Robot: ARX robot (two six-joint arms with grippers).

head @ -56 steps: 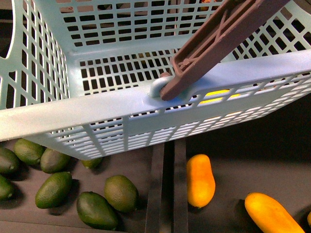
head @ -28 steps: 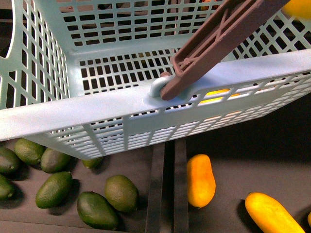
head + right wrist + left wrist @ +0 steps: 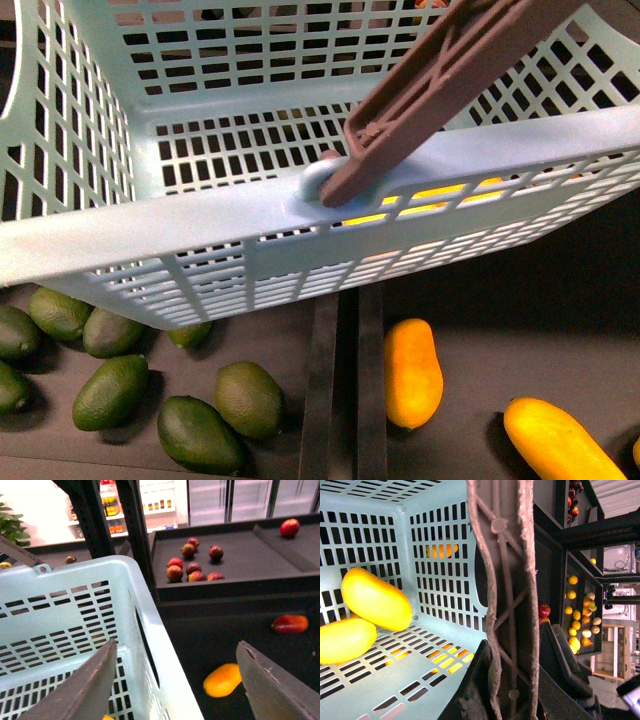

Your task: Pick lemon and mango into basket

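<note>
We note: left gripper [image 3: 512,692] clamped on handle [image 3: 505,580] of basket [image 3: 150,225]. Right gripper [image 3: 176,647] spread, empty, over basket wall. Two yellow fruits [image 3: 375,600] touching on basket floor.

right end effector [image 3: 176,645] gapes wide, left end effector [image 3: 512,682] clamps the handle [image 3: 506,580]

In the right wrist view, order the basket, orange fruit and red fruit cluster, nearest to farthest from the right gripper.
From the right gripper:
1. Basket, its rim just beneath it.
2. Orange fruit, on the dark tray below.
3. Red fruit cluster, on the farther tray beyond.
</note>
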